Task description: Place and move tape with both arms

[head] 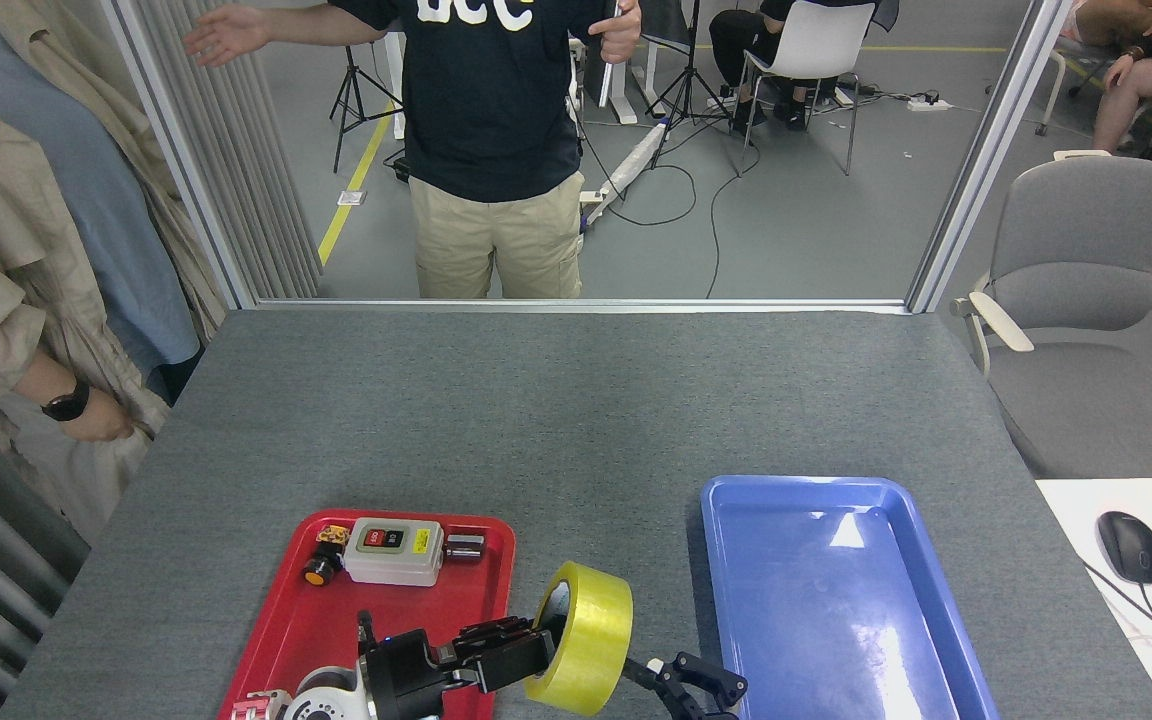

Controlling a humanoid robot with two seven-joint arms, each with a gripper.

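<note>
Left claw [526, 655] reaches in from the bottom edge of the frame, left of centre, its dark fingers clamped on the rim of the tape [581, 637], with some fingers inside the pale core. That yellow roll stands on edge, tilted, low in the frame between the two trays, its lower part over the grey bench [576, 400] just beside the right rim of the red tray [286, 630]. Just right of the roll, at the very bottom of the frame, the right claw [686, 690] pokes up with its black fingers [721, 685] spread apart, close to the tape but not visibly touching it, and just left of the blue tray [736, 560]. The red tray, lower left, carries a grey switch box [393, 550] near its far rim, with an orange-capped button [317, 572] to its left and a small metal cylinder [463, 546] to its right. The blue tray, lower right, shows only glare on its floor. Beyond the bench's far edge a person in a dark shirt and beige trousers [496, 150] stands at upper centre, one arm stretched to the left. A grey chair [1086, 300] sits at the right, and a computer mouse [1129, 546] lies on a white desk at the lower right. At the left edge, another person's wrist bears a black watch [66, 402].
</note>
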